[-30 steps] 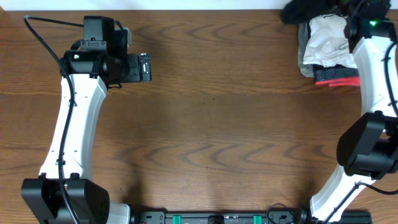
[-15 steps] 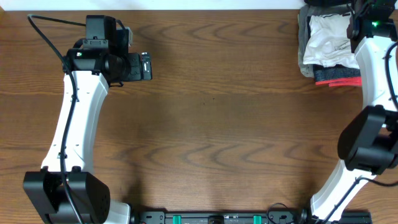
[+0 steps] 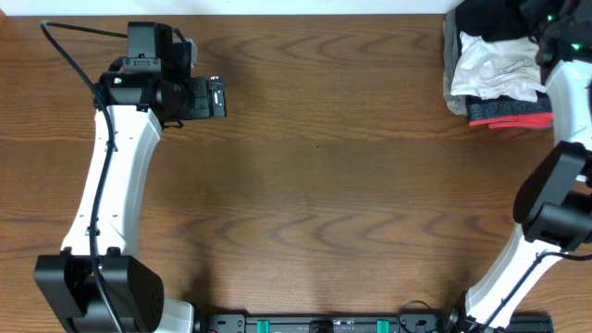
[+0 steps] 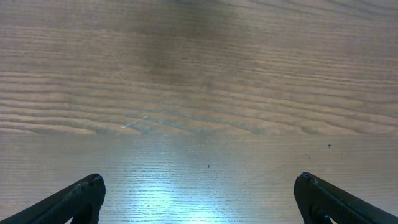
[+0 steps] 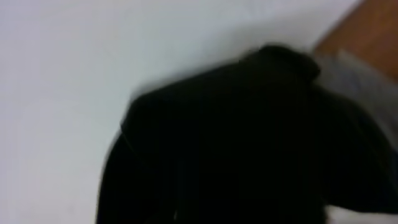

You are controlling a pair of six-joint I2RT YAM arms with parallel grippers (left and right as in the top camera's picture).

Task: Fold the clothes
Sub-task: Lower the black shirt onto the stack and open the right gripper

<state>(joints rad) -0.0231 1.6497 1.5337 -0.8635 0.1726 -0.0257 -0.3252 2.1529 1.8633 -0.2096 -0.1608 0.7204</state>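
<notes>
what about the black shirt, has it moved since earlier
Yes. The black shirt shifted right: earlier it stuck out left of the folded pile, now it covers its top end.

a robotics lab or test bench: a white left arm [image 3: 116, 176] and white right arm [image 3: 566, 102] rise from a black rail [image 3: 324, 325] with green fittings at a wood-grain counter's [image 3: 314, 185] near edge.

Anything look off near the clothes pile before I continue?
The black T-shirt is bunched in the far right corner of the table, overlapping the folded pile and running past the frame edge, not laid flat.
</notes>
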